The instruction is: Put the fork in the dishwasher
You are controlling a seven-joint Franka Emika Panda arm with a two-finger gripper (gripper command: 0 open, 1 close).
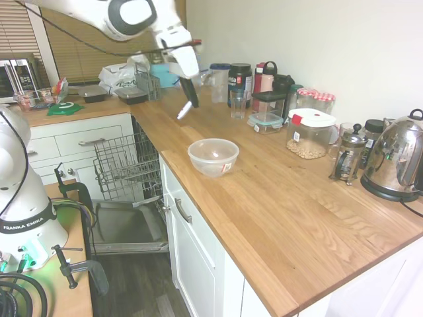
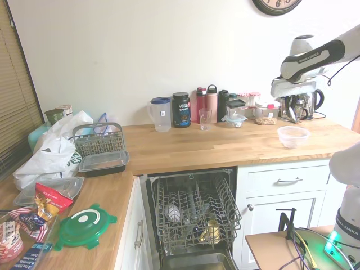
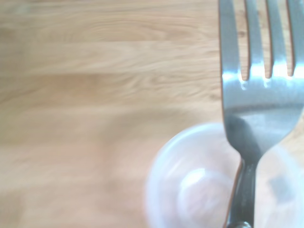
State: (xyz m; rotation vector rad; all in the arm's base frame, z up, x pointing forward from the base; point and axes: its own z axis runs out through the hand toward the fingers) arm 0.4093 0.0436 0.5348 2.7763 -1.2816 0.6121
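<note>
- The end effector (image 1: 189, 94) is pinched on the slim silver metal fork (image 1: 185, 109), which hangs handle-down and tilted in the air, well above the wooden table (image 1: 277, 205).
- In the wrist view the fork (image 3: 259, 95) fills the frame, its tines over bare wood and its neck over the clear round plastic bowl (image 3: 218, 185).
- That bowl (image 1: 213, 156) stands on the table below the end effector, toward the table's front edge.
- Bottles, a drinking glass (image 1: 238, 104), a lidded jar (image 1: 309, 132) and a steel kettle (image 1: 395, 162) line the wall behind.
- The dishwasher (image 2: 194, 216) stands open under the table, its grey wire rack (image 1: 125, 162) pulled out over the lowered door, well apart from the fork.
- The white arm (image 1: 132, 16) reaches in from above, wrist bent downward.
</note>
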